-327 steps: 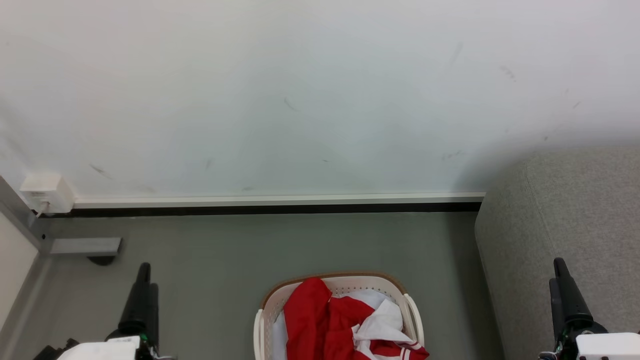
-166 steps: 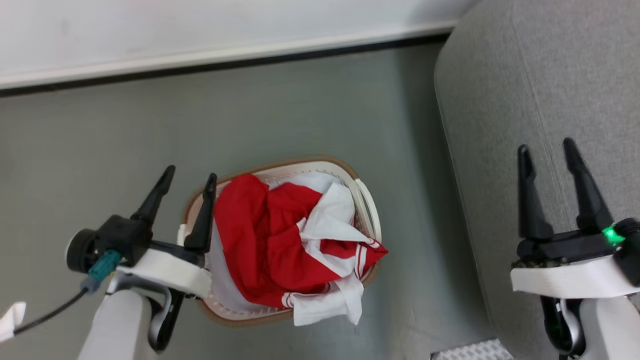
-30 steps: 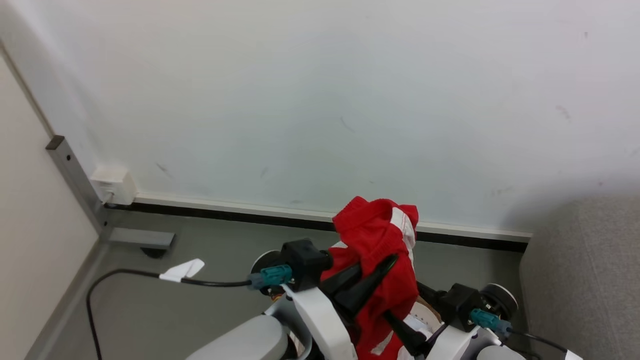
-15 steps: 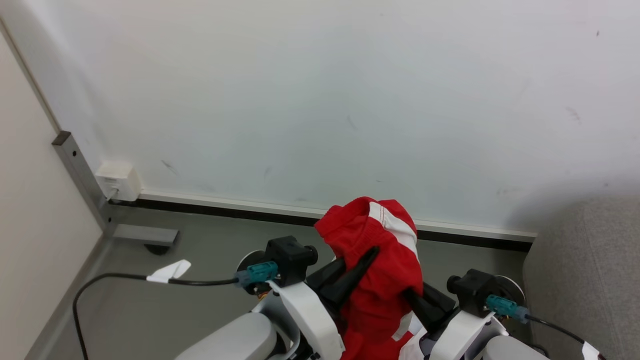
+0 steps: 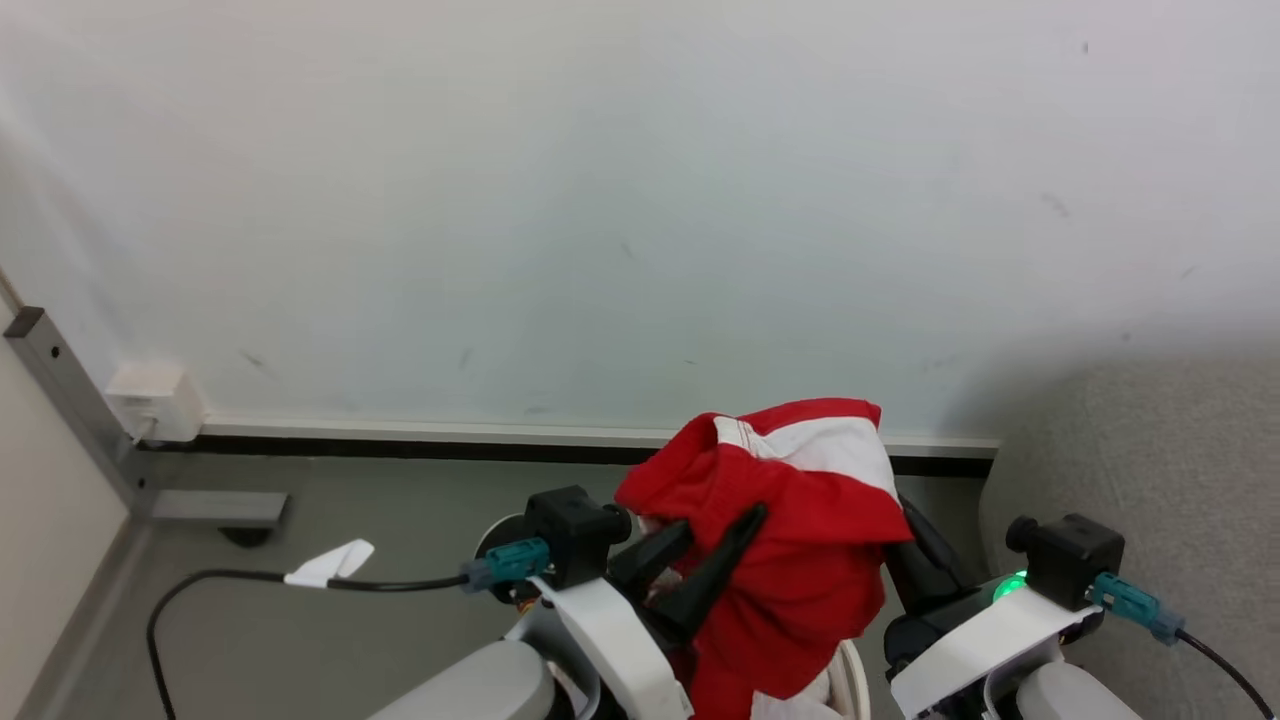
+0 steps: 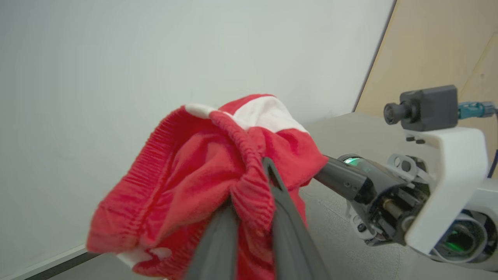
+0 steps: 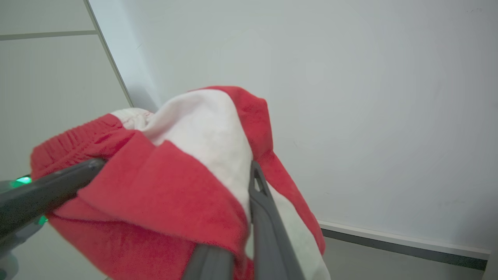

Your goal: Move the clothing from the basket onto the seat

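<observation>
Left claw (image 6: pixel 253 217) is clenched on the ribbed elastic waistband of a red garment (image 5: pixel 800 560). Right claw (image 7: pixel 237 217) grips the same garment beside its white panel, so the cloth hangs bunched between the two, held up above the basket (image 5: pixel 853 685), whose white rim peeks out beneath. Two holds probably keep the limp fabric from trailing or snagging on that rim. Beyond lies grey floor (image 5: pixel 350 500). The grey sofa seat (image 5: pixel 1150 450) stands to the robot's right, apart from the cloth, against a pale wall (image 5: pixel 600 200). A carry rightward looks next
</observation>
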`<state>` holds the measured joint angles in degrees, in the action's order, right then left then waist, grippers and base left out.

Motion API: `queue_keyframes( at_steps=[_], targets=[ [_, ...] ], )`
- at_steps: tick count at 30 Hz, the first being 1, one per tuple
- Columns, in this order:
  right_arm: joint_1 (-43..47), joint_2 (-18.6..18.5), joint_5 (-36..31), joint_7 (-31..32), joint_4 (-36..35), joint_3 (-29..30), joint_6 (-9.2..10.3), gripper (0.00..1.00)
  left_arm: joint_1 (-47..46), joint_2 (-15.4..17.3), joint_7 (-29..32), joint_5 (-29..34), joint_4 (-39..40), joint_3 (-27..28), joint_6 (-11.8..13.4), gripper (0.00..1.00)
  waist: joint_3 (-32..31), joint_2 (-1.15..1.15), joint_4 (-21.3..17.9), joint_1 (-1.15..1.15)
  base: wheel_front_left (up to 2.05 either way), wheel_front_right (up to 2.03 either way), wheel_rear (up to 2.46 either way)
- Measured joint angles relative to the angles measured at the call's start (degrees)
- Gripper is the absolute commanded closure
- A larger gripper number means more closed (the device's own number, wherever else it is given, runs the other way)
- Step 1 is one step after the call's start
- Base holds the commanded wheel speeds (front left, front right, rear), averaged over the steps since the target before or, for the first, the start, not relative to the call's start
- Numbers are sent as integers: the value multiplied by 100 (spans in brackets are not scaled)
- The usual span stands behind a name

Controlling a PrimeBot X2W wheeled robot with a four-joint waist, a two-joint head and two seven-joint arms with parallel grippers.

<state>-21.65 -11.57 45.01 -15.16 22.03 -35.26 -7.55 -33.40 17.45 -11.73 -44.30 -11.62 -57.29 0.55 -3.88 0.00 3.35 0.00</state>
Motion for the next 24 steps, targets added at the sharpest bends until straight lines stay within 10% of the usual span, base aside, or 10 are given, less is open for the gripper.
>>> queue_keyframes(
  at_steps=[24],
  targets=[
    [390,-367,-545,1,-553,1450,0,100,-22,115,-258,645,310,-144,31,0,512,0,-2221,0,0,0,0]
  ],
)
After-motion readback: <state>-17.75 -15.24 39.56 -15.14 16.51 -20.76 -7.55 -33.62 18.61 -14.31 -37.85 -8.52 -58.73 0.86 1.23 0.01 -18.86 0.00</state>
